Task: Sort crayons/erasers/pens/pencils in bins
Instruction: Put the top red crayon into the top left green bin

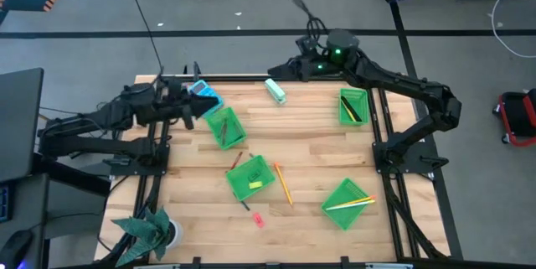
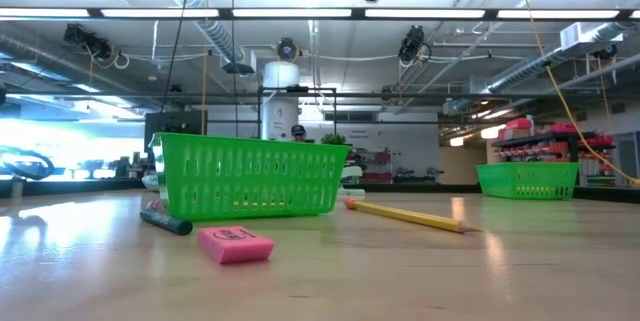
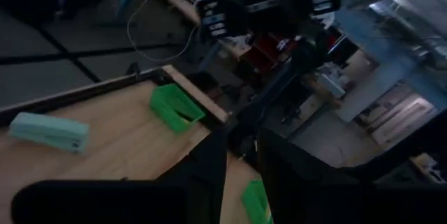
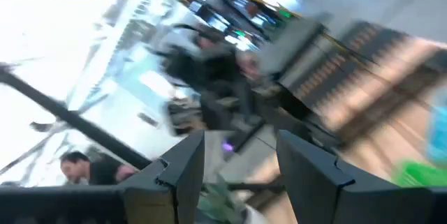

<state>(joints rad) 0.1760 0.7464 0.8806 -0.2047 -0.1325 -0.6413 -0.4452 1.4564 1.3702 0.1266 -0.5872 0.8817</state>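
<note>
Butcher-block wood [image 1: 318,147] fills the middle of the high view, and my four bins sit spread across it so each kind gets its own tray. The bin at upper right [image 1: 353,106] holds a dark pen, and the one at lower right [image 1: 347,203] carries pencils laid across it. The centre bin [image 1: 250,178] has a yellow eraser inside. My left gripper [image 1: 194,108] hangs at upper left, just beside the fourth bin [image 1: 225,126] – its fingers [image 3: 209,175] stand narrowly parted with nothing between them, which I judge fits a drop just made there. My right gripper [image 4: 236,165] waits at top centre, jaws part open and empty. Left to sort, I judge: the orange pencil [image 1: 282,183], the pink eraser [image 1: 258,219], and the red and dark pens – all on bare wood near the centre bin.
</note>
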